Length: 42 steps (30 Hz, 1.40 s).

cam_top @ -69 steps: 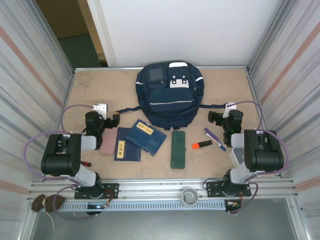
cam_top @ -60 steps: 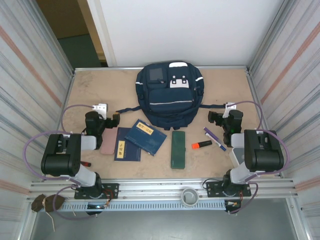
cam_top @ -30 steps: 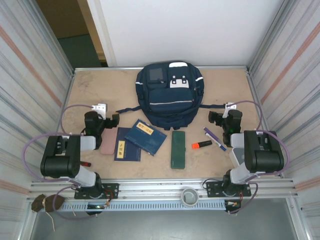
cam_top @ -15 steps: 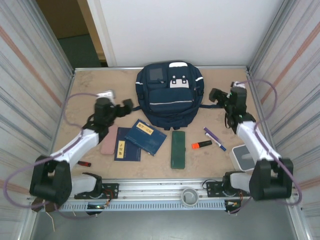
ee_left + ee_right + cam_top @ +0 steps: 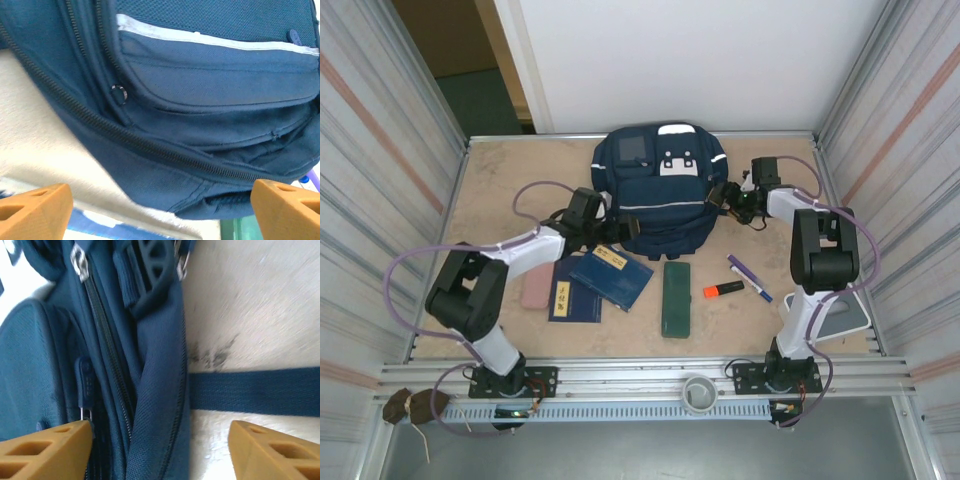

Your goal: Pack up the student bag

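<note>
The student bag (image 5: 660, 195) is a large navy backpack lying at the back middle of the table, front pocket up. My left gripper (image 5: 608, 229) is at its lower left corner. In the left wrist view the bag's zippered bottom edge (image 5: 165, 165) lies between the two wide-apart orange fingertips (image 5: 35, 210), so the left gripper (image 5: 160, 212) is open. My right gripper (image 5: 723, 196) is at the bag's right side. In the right wrist view the right gripper (image 5: 160, 452) is open around the side seam (image 5: 160, 430), and a zipper pull (image 5: 84, 385) sits just above its left fingertip.
Two navy notebooks (image 5: 610, 272) with yellow labels, a pink flat item (image 5: 534, 288), a green pencil case (image 5: 676, 297), an orange highlighter (image 5: 723, 289) and a purple pen (image 5: 748, 277) lie in front of the bag. A bag strap (image 5: 250, 390) runs right across the table. Striped curtains close in both sides.
Both arms have stretched out from their folded pose near the bases to the bag's two sides. The right jaws have narrowed somewhat.
</note>
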Available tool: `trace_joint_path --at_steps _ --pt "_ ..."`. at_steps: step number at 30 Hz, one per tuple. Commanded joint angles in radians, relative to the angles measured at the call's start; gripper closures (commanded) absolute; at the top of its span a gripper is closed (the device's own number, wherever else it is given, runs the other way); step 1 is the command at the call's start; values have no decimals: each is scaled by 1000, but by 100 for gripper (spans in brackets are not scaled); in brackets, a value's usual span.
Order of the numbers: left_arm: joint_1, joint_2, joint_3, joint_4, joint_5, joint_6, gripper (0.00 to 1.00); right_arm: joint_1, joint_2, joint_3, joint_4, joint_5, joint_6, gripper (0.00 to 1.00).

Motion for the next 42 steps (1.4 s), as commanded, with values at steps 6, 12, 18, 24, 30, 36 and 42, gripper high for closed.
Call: trace_joint_path --at_steps 6,12,18,24,30,36,42 --pt "-17 124 119 52 86 -65 36 4 8 -12 104 -130 120 69" --pt "-13 160 146 105 125 -62 75 11 -74 -87 180 -164 178 98" --pt "20 140 178 89 208 11 100 31 -225 -194 227 -157 226 100" --pt "101 74 222 9 267 98 100 104 -422 -333 281 -29 299 100" --pt "237 103 352 -104 298 204 100 350 -474 -353 356 136 365 100" --pt "368 259 524 -195 248 243 100 577 -334 -154 198 140 228 86" --pt "433 450 791 -284 245 211 62 523 -321 -51 -54 48 27 58"
